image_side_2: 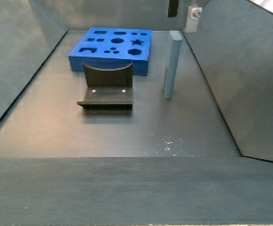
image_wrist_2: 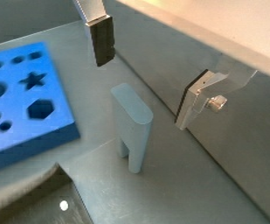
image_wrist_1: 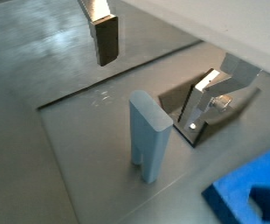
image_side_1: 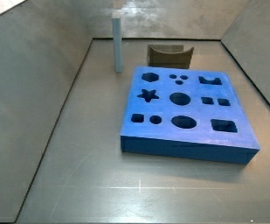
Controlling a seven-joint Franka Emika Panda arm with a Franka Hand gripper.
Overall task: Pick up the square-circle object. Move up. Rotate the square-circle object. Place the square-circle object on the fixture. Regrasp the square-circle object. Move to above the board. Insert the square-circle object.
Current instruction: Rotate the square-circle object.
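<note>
The square-circle object (image_side_2: pixel 170 57) is a slim light blue-grey bar standing upright on the floor, apart from everything else. It also shows in a side view (image_side_1: pixel 117 48) and in both wrist views (image_wrist_1: pixel 148 140) (image_wrist_2: pixel 134 127). My gripper (image_side_2: pixel 184 12) hangs open above its top end, touching nothing. One finger (image_wrist_1: pixel 104 39) and the opposite finger (image_wrist_1: pixel 210 92) stand wide to either side of the bar's top. The dark fixture (image_side_2: pixel 107 93) sits beside the bar. The blue board (image_side_1: pixel 183 150) with shaped holes lies just past the fixture (image_side_1: pixel 166 55).
Grey walls enclose the floor on all sides. The bar stands near one side wall (image_side_2: pixel 221 79). In a wrist view the fixture (image_wrist_1: pixel 178 103) is partly covered by a finger. A corner of the board (image_wrist_1: pixel 231 197) shows there too.
</note>
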